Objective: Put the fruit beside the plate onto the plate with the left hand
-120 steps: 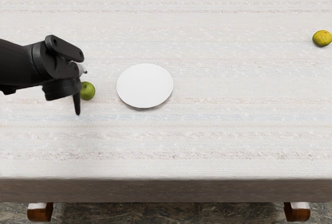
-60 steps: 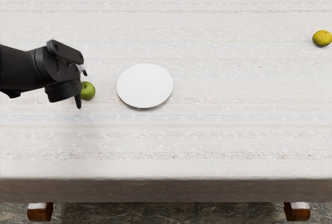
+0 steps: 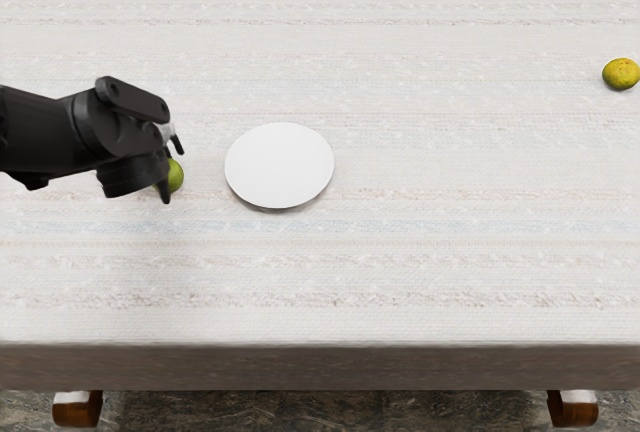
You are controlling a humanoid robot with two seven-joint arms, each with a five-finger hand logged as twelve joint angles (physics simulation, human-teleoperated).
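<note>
Here: comes in from the left as a matte black two-fingered left gripper (image 3: pixel 132 147), draped over the small round green fruit (image 3: pixel 177 174), hiding all but a sliver on the side facing the flat round white plate (image 3: pixel 279 165). Cannot tell whether clamped on it or merely cupped over. As for that fruit: sits on the pale cloth-covered table (image 3: pixel 400 272), just left of the plate, near but apart. Looks like mid-grasp. Make sure of a firm wrap before lifting, to guard against slipping and rolling. Raise only enough to clear the rim, carry right, lower over the plate's centre, release gently. Leave alone the yellow-orange round fruit (image 3: pixel 621 74) far right, well apart.
</note>
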